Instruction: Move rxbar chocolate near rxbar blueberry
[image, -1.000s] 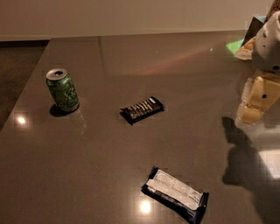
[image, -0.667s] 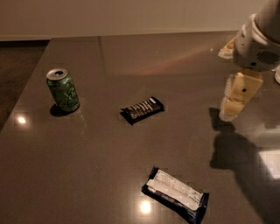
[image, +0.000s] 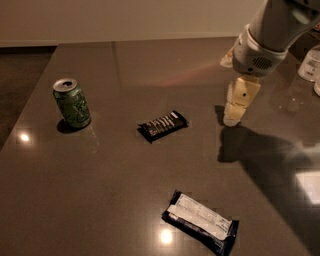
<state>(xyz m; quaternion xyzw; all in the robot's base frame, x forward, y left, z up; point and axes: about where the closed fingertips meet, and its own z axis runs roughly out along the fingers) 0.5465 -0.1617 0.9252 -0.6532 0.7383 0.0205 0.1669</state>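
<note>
The rxbar chocolate (image: 163, 125), a small flat black bar with rows of white lettering, lies near the middle of the dark table. The rxbar blueberry (image: 201, 222), a bigger dark bar with a large white label panel, lies near the front edge, below and right of the chocolate bar. My gripper (image: 233, 119) hangs from the white arm at the upper right, tips pointing down well above the table, about a hand's width to the right of the chocolate bar. It holds nothing.
A green soda can (image: 72, 103) stands upright at the left of the table (image: 100, 190). White containers (image: 311, 64) sit at the far right edge. The arm's shadow falls on the table to the right.
My arm and gripper have moved left and down, from the right edge toward the chocolate bar. The bars and the can have not moved.
</note>
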